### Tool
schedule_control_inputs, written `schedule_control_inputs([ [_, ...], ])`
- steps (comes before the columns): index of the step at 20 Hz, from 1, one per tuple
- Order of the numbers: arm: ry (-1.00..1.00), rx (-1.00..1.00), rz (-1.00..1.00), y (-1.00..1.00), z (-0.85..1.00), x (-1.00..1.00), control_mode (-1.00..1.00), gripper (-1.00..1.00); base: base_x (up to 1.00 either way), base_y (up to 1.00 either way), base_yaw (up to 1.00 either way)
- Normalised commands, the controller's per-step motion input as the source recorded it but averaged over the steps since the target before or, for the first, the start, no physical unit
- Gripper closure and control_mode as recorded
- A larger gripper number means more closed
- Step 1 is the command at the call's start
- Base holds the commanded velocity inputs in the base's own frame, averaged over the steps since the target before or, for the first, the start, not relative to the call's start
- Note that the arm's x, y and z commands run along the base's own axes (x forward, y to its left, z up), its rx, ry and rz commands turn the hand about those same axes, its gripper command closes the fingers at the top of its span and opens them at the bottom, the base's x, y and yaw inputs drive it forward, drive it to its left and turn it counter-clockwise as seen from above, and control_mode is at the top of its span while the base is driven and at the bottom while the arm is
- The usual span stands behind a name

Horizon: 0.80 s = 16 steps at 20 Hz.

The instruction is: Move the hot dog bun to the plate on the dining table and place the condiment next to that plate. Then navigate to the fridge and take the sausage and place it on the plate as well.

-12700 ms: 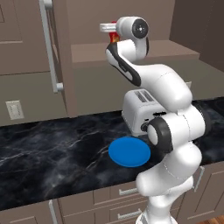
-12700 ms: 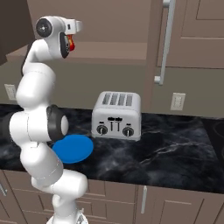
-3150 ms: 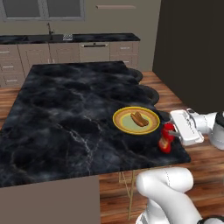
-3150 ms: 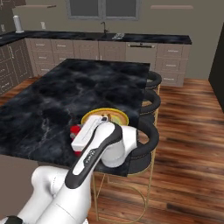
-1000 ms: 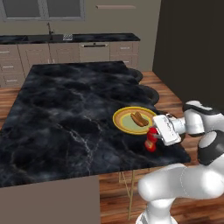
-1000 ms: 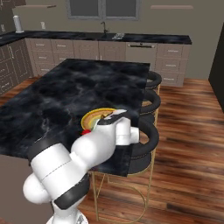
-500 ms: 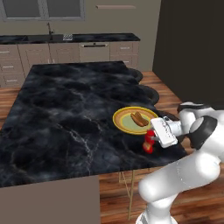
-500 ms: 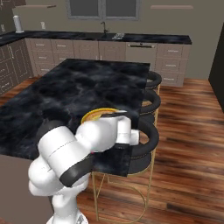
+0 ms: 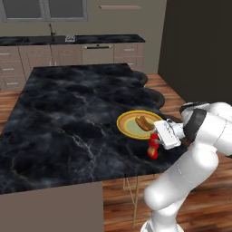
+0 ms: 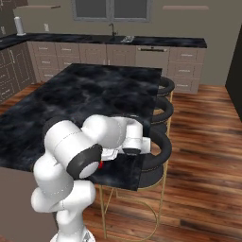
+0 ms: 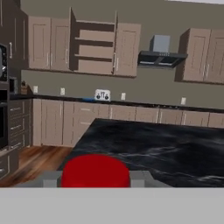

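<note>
here the red condiment (image 9: 153,147) stands upright on the dining table (image 9: 68,113), just beside the plate (image 9: 129,128) on its near side; your gripper (image 9: 158,136) pinches its top, so release straight down.

Even, flat rendered light, no clear source. Soft sheen on the dark marble table (image 9: 68,113). Faint shadows. Slight softness throughout, no edge distortion.

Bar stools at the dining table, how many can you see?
3, in a row along the table's right edge: near stool beside the arm, middle stool behind it, far stool at the far corner. More could hide behind the arm.
</note>
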Motion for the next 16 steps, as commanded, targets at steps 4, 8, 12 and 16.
schedule_control_inputs([
  [4, 0.0, 0.0, 0.0, 0.0, -0.28, 0.11, -1.0, 1.0, 0.0, 0.0, 0.0],
  [8, -0.02, 0.0, 0.0, 0.0, -0.32, -0.07, -1.0, 1.0, 0.0, 0.0, 0.0],
  [12, -0.02, 0.0, 0.0, 0.0, -0.3, -0.2, -1.0, -1.0, 0.0, 0.0, 0.0],
  [16, 0.0, 0.0, 0.0, 0.0, -0.13, -0.03, -1.0, -1.0, 0.0, 0.0, 0.0],
])
